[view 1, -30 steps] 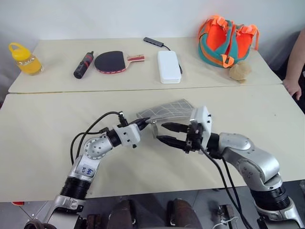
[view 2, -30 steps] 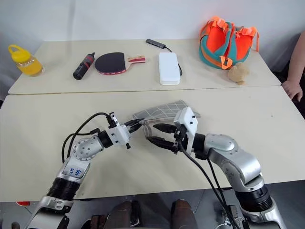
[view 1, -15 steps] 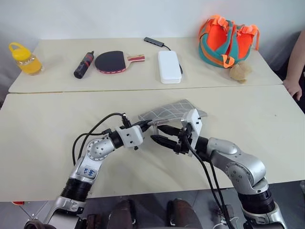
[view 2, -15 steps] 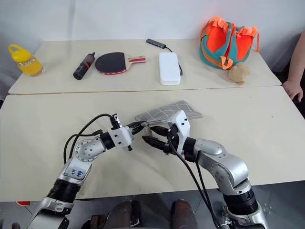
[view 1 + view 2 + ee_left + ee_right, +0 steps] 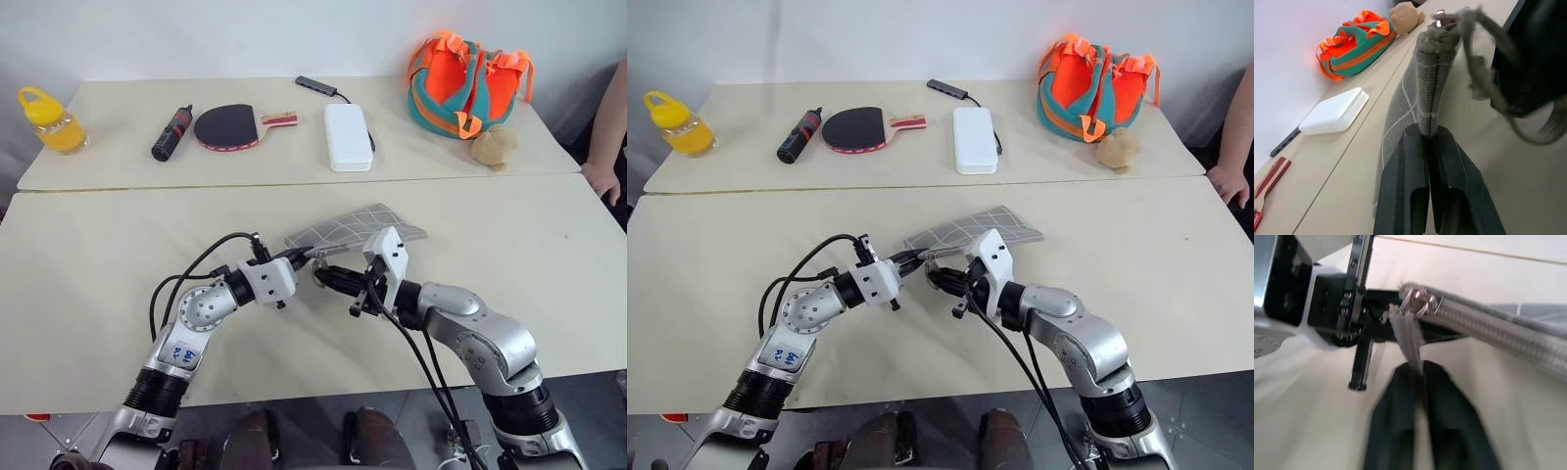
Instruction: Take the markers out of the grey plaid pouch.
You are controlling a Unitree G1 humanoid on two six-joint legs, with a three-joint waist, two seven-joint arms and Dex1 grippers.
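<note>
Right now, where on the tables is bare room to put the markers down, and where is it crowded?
The near table is bare left of the left gripper and right of the pouch. The far table is crowded: bottle, black-and-red cylinder, paddle, white case, bag, plush toy. The middle is tight, near the right gripper.

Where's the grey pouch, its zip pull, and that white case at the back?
Pouch (image 5: 364, 223), left eye view, on its checked side.
Zip pull (image 5: 1409, 337), right wrist view, on the strap.
White case (image 5: 347, 136), left eye view, on its lid.
</note>
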